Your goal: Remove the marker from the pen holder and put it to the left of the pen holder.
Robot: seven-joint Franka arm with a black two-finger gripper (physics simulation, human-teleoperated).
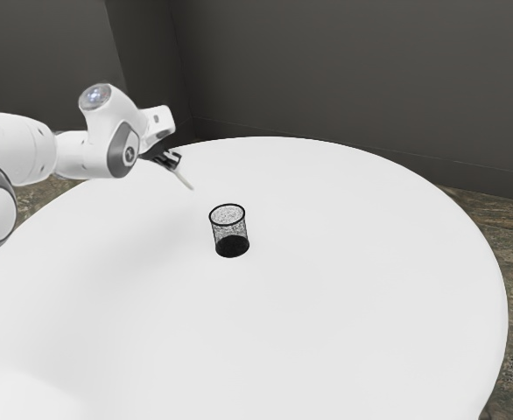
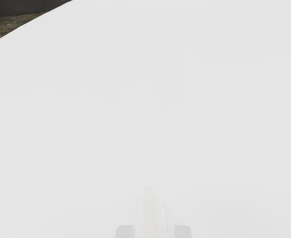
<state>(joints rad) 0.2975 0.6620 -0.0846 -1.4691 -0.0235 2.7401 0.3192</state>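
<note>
White marker (image 1: pixel 184 179) aloft, tilted, upper left of exterior view; black two-finger gripper (image 1: pixel 175 162) closed on it, fingers parted by marker's thickness; black mesh pen holder (image 1: pixel 231 231) upright near centre of frame, on round white table (image 1: pixel 344 306), marker outside it.

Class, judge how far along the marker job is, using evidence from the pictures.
Looks done: the marker is out of the pen holder, which stands upright on the table.
In hand: the gripper has its fingers on both sides of the marker, which slants down.
Left: lay it on the table left of the holder, then release it.
</note>
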